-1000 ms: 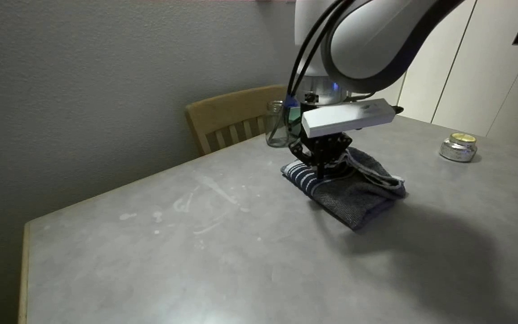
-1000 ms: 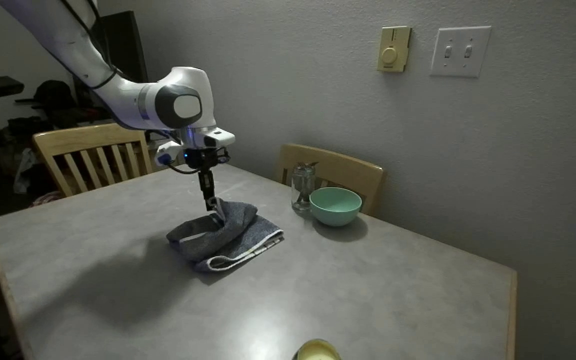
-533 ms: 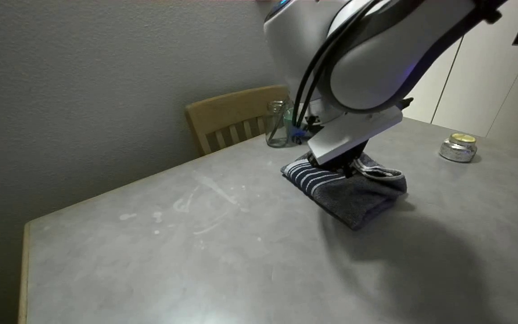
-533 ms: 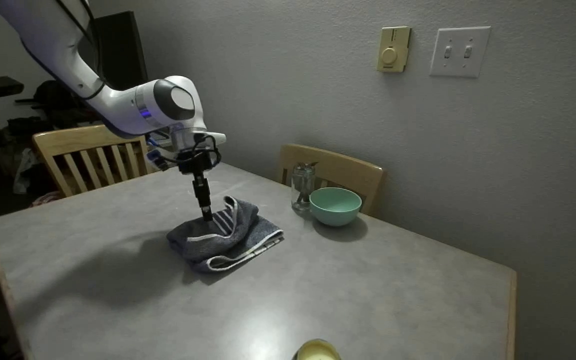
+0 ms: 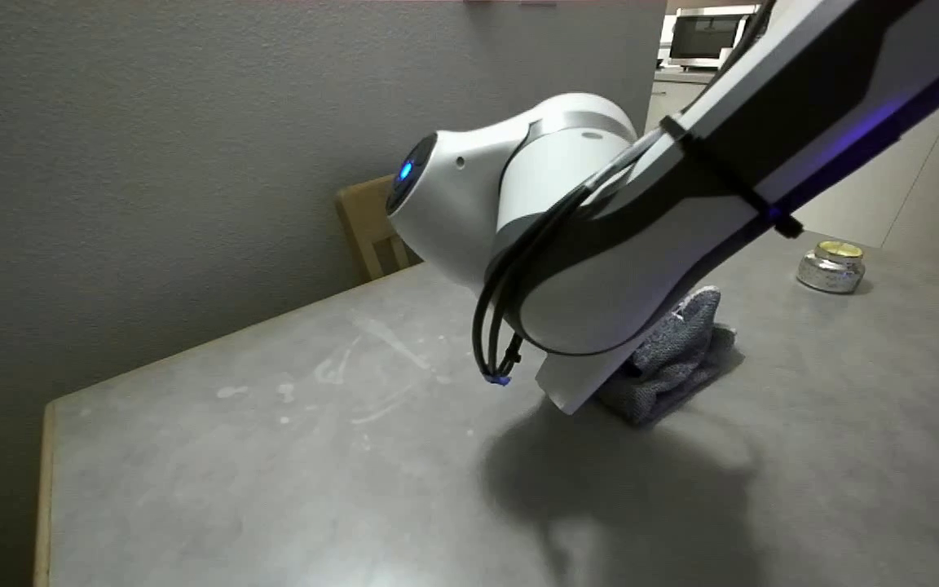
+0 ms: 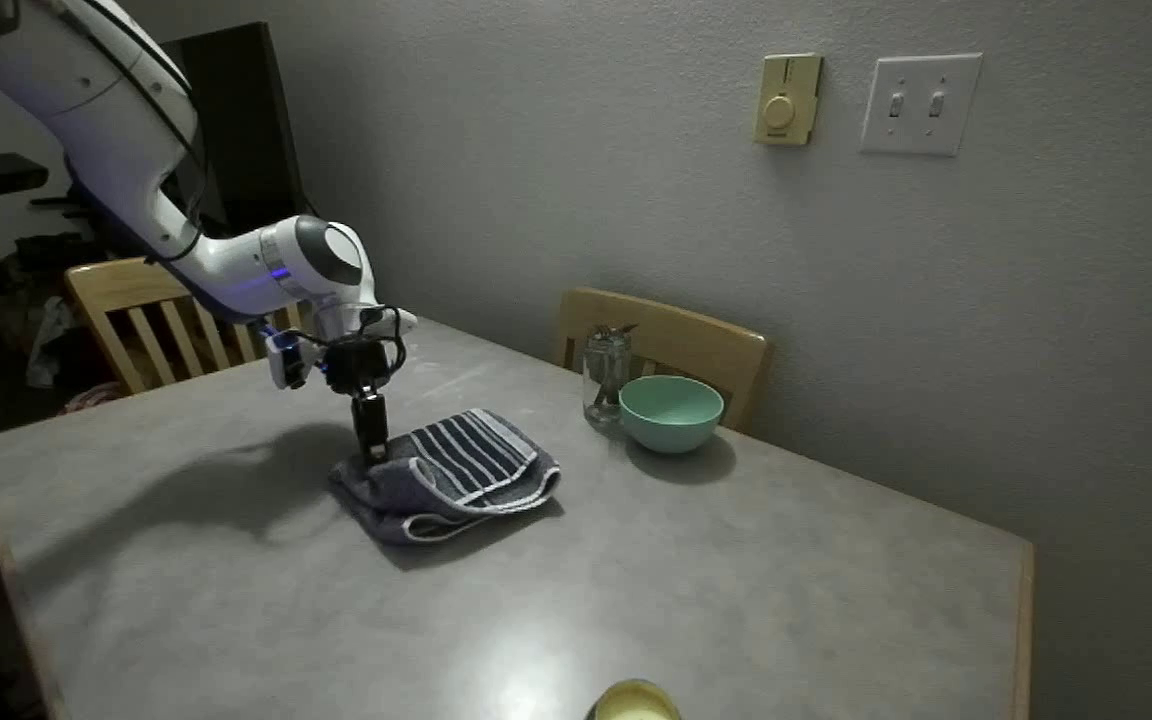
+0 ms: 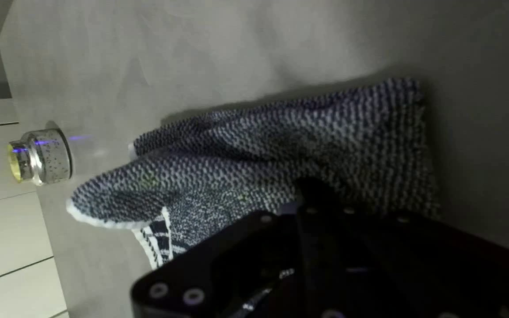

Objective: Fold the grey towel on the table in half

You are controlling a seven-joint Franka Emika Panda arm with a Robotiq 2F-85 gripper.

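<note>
The grey towel (image 6: 476, 460) lies bunched and partly folded on the light-grey table (image 6: 736, 580). Its dark and white stripes face up on the side near the wall in an exterior view. In an exterior view the towel (image 5: 677, 350) is half hidden behind the arm, with one fold standing up. My gripper (image 6: 374, 458) points down and its tip touches the towel's left part. In the wrist view my gripper (image 7: 312, 187) looks shut, its fingertips pressed into the towel (image 7: 281, 132). I cannot tell whether any cloth is between the fingers.
A green bowl (image 6: 671, 412) and a glass jar with utensils (image 6: 606, 375) stand near the table's wall-side edge. A silver jar with a yellow top (image 5: 830, 267) stands farther along the table; it also shows in the wrist view (image 7: 44, 154). Wooden chairs (image 6: 726, 350) stand at the edges.
In an exterior view my gripper has moved left and down across the towel. The towel's upper layer has shifted with it, and more of the stripes show.
</note>
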